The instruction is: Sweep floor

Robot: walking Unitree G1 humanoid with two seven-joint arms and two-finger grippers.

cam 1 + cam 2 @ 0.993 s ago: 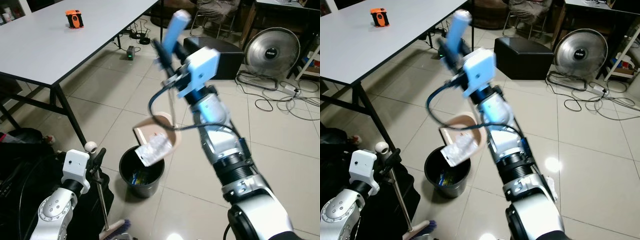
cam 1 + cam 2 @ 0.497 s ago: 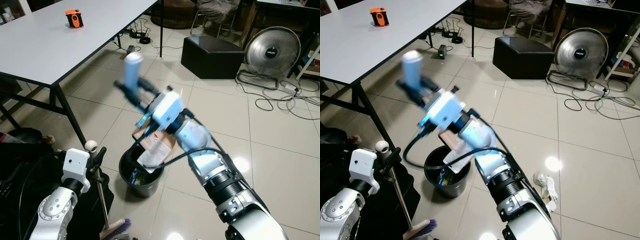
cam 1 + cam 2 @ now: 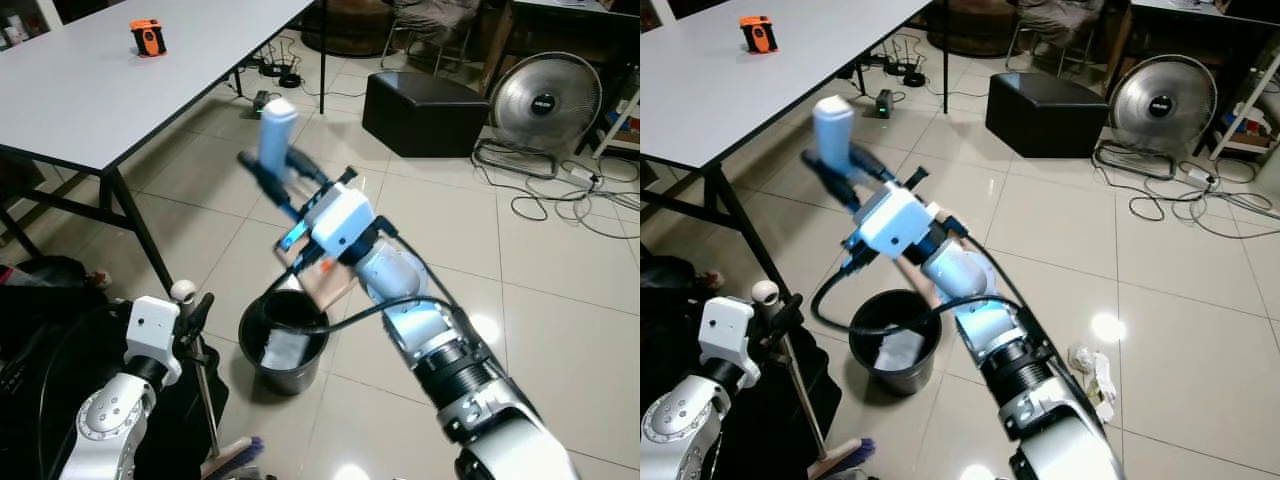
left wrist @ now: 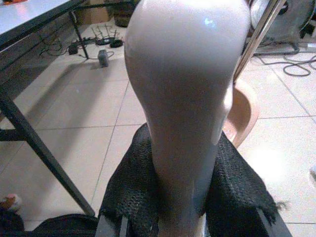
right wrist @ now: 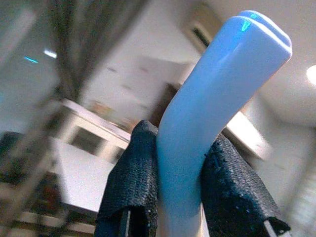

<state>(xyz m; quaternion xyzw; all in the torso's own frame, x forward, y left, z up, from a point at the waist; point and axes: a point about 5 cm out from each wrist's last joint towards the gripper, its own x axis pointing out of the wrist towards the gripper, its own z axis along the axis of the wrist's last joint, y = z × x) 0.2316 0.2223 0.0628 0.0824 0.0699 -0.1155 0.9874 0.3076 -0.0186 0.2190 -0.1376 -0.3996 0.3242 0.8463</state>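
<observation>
Head views: the right claw [image 3: 285,180] grips a dustpan's light-blue handle [image 3: 276,128], its tan pan [image 3: 325,283] tipped over a black bin [image 3: 893,340] at 6 o'clock.

Left wrist view: the left claw [image 4: 182,190] clamps a pale broom handle [image 4: 187,89].

Right wrist view: padded fingers [image 5: 131,187] pinch the handle.

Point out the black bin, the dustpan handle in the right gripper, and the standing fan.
black bin [image 3: 250,330], left eye view, on its near left rim.
dustpan handle [image 3: 833,125], right eye view, on the pale blue upper end.
standing fan [image 3: 545,102], left eye view, on the round grille's centre.
</observation>
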